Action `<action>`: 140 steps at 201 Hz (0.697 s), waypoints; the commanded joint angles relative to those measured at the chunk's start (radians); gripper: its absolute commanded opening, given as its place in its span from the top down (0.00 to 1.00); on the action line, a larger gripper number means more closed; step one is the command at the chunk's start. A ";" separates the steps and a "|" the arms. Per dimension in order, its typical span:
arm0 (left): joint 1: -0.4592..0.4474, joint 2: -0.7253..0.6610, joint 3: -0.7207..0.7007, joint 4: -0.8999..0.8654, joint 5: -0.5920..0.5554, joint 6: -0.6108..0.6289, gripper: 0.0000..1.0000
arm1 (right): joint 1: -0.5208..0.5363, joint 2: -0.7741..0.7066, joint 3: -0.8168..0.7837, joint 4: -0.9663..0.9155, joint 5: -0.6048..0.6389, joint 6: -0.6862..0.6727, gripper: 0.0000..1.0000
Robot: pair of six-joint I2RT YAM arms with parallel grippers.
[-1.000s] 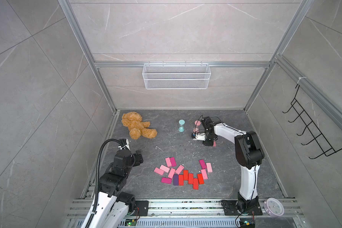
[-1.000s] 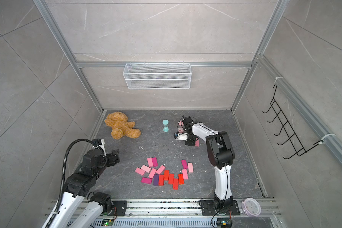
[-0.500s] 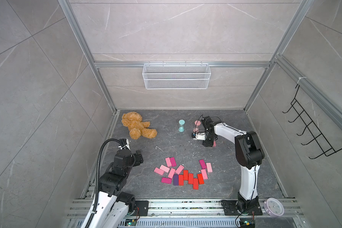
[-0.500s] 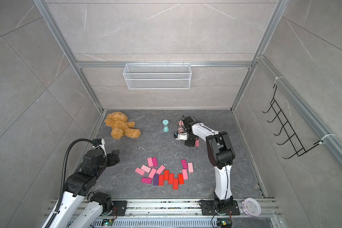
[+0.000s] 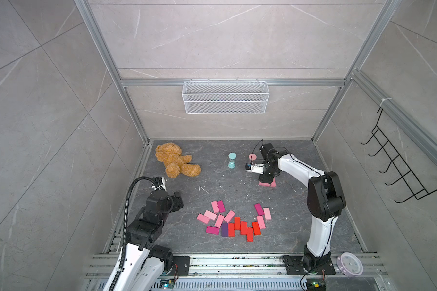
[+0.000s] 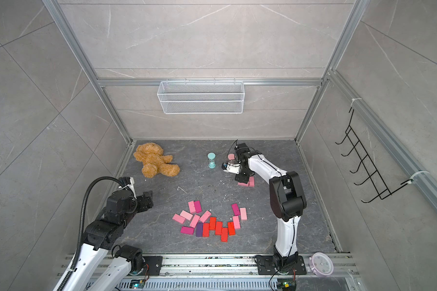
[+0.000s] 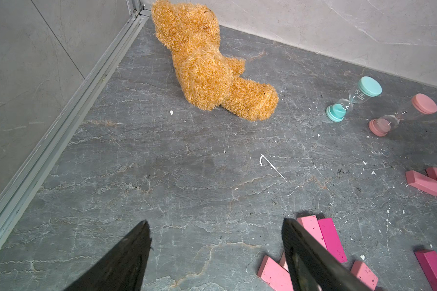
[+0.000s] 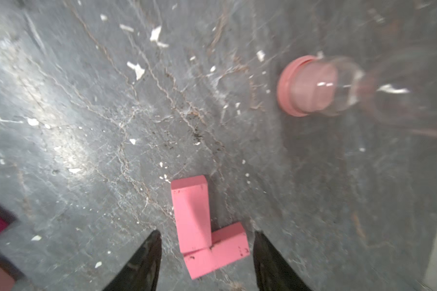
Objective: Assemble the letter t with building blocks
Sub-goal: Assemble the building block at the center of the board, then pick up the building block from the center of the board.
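Note:
Two light pink building blocks point(image 8: 191, 214) lie flat on the dark floor, touching at right angles, also seen in both top views point(image 5: 268, 184) point(image 6: 247, 183). My right gripper point(image 8: 207, 233) hangs just above them, open, one finger on each side and touching neither. The other building blocks point(image 5: 234, 221), pink, magenta, red and one purple, lie in a loose cluster near the front middle point(image 6: 210, 221). My left gripper point(image 7: 215, 221) is open over bare floor to the left of that cluster point(image 5: 177, 200), with nothing between its fingers.
A brown teddy bear point(image 5: 174, 161) lies at the back left. A teal hourglass point(image 5: 231, 160) and a pink hourglass point(image 5: 252, 157) stand just behind the right gripper. A wire basket point(image 5: 225, 97) hangs on the back wall and a black hook rack point(image 5: 394, 171) on the right wall.
The right gripper's jaws have spread apart over the two pink blocks. The right arm has risen a little, and the left gripper is as it was.

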 commanded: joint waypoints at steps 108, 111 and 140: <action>-0.002 0.011 0.011 0.019 -0.007 0.016 0.15 | 0.012 -0.373 -0.250 -0.076 -0.038 0.941 0.46; -0.002 0.013 0.011 0.020 -0.007 0.015 0.15 | 0.015 -0.389 -0.273 -0.068 -0.047 0.959 0.46; -0.003 0.023 0.012 0.023 -0.005 0.014 0.15 | 0.058 -0.519 -0.479 -0.011 -0.076 1.116 0.46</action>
